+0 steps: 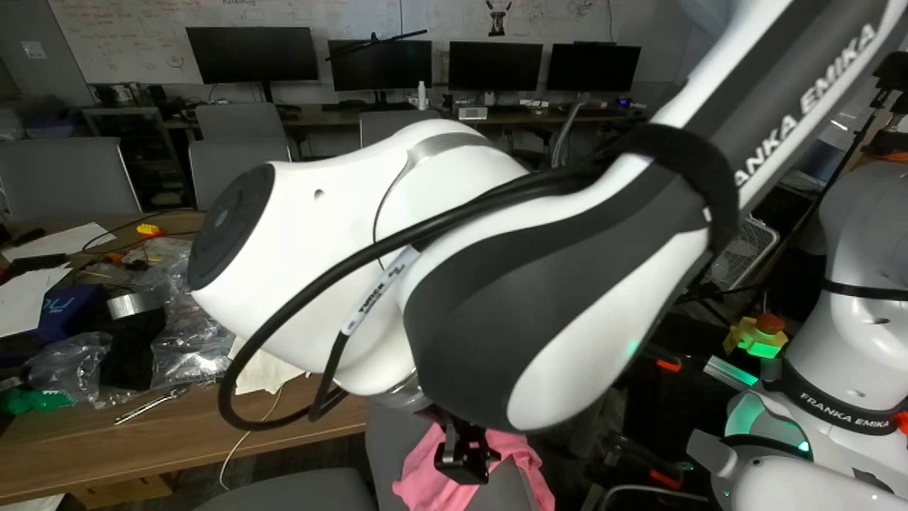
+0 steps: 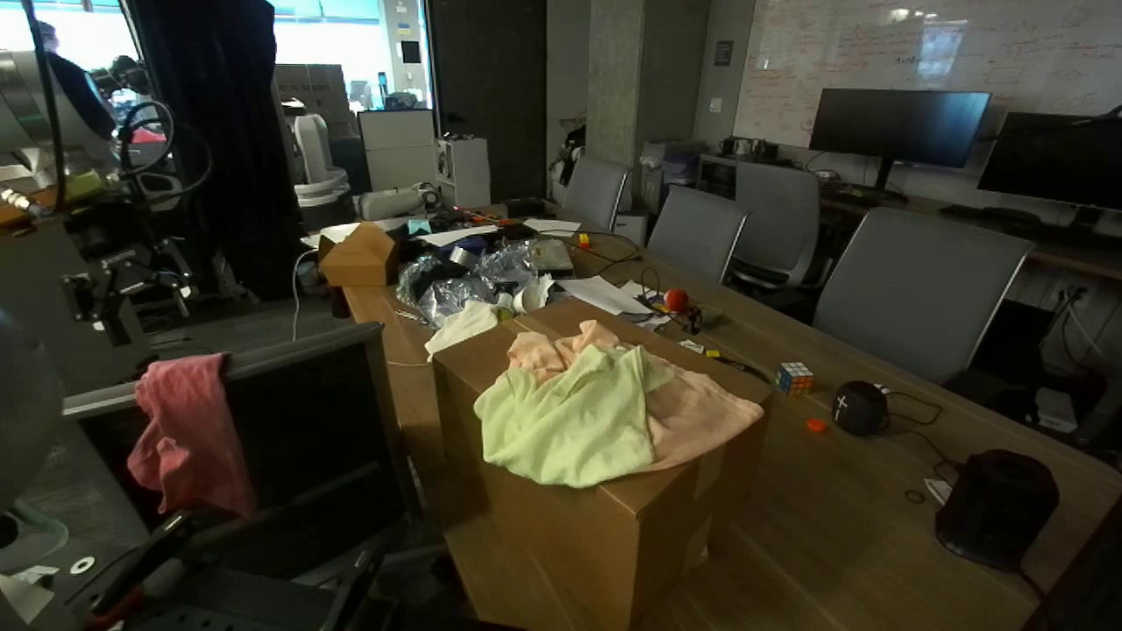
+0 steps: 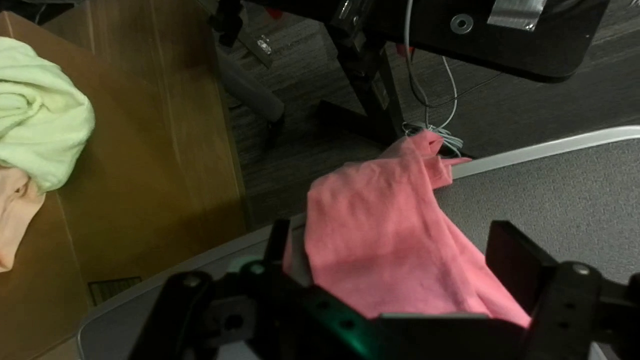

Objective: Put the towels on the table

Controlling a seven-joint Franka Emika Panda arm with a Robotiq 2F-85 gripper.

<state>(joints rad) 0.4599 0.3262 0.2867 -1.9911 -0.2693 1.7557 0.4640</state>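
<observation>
The hand [image 3: 393, 242] hangs splayed wide, empty, above the pink towel [image 3: 385, 205] on a chair [image 3: 550, 205], I'd guess to pinch it; green towel [image 3: 40, 115] on the box [image 3: 100, 215], wrist-view ten o'clock.

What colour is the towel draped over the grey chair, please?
A pink cloth towel, clearest in the wrist view.

The wrist view's left edge cuts off the yellow-green towel [image 3: 46, 117] and peach-pink towel [image 3: 15, 215].

Upper towel [image 2: 565, 421] over lower towel [image 2: 706, 407] — on box [image 2: 561, 543] | third towel [image 2: 188, 429] — over chair back [image 2: 316, 429]
</observation>
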